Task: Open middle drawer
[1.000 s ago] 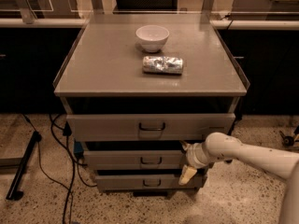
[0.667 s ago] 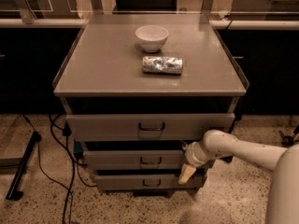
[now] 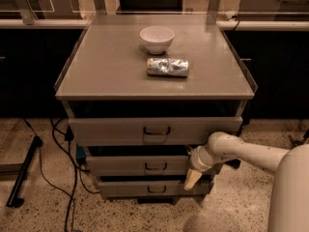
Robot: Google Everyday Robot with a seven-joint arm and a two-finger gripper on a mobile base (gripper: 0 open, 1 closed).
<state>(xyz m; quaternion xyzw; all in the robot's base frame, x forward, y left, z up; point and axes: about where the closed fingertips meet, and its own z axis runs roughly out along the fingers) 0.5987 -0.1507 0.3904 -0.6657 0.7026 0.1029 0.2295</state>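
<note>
The middle drawer is the second of three grey metal drawers in a cabinet, with a small dark U-shaped handle at its centre. My gripper hangs in front of the right part of this drawer, to the right of the handle, and points down over the gap above the bottom drawer. It holds nothing that I can see. My white arm reaches in from the lower right.
The top drawer has a taller front. On the cabinet top stand a white bowl and a lying silver can. Black cables and a dark pole lie on the floor at the left.
The near part of my arm has come further into view at the lower right. The gripper has stayed almost where it was, by the right part of the middle drawer.
</note>
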